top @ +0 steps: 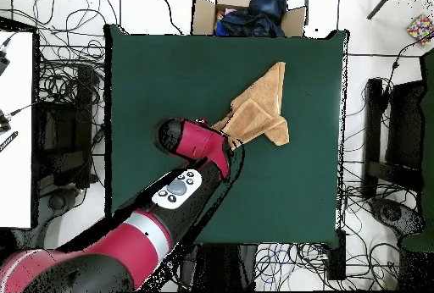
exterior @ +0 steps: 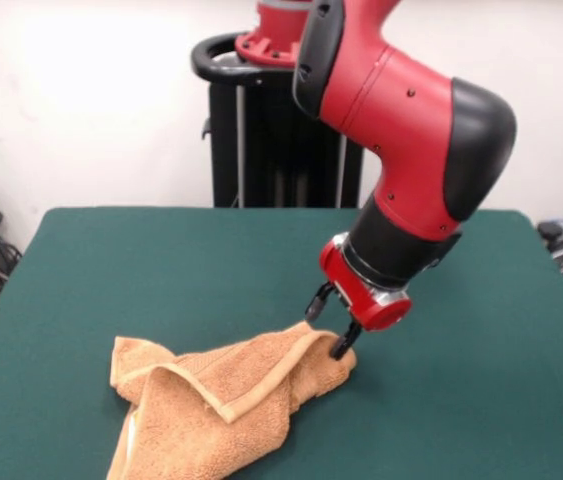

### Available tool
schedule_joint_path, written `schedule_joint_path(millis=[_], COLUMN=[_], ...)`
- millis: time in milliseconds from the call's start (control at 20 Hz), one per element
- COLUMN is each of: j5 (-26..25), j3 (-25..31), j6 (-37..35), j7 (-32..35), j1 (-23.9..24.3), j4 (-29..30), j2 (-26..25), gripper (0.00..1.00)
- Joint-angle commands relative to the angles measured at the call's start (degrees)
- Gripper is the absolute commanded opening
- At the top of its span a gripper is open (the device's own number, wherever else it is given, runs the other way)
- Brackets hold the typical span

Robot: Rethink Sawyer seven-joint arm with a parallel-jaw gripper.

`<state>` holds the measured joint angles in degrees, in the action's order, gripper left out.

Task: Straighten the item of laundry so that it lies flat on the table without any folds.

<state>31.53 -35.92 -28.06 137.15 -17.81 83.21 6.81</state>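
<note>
Towel, orange-tan terry, lies crumpled on the dark green table toward the camera-side edge in the front view, its lower part running out of the picture's bottom. It is folded over itself: a flat woven band runs as a raised ridge diagonally across the heap, and one flap lies doubled over the layer beneath. From overhead the towel shows as a long, roughly triangular bundle pointing toward the table's far edge, on the half away from the robot's base. The red and black arm bends down from the pedestal, and its gripper sits at the towel's corner nearest the pedestal. The two black fingers stand a little apart, one tip pressed into the cloth at the folded edge, the other above it; whether cloth is actually pinched between them cannot be told from either view. Overhead, the wrist hides the gripper. Beyond the table's far edge in the overhead view, a cardboard box holds dark blue fabric.
</note>
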Motion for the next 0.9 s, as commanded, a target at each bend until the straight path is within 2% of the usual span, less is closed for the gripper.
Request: schedule_joint_path(millis=[50, 300, 700, 750, 900], j5=[3.43, 3.87, 3.77, 4.01, 4.11], j3=[0.58, -2.67, -3.03, -2.03, -2.49], j6=[-0.04, -0.15, -0.96, -0.89, -2.17], j7=[18.01, 18.95, 16.52, 15.9, 16.53], j1=[-1.29, -2.73, -2.31, -2.02, -2.35], j4=[-2.85, -3.23, -3.09, -2.64, -2.99], j2=[-3.7, -5.51, -4.76, -4.11, -4.36], gripper=[1.0, 1.0, 1.0, 0.0, 0.0])
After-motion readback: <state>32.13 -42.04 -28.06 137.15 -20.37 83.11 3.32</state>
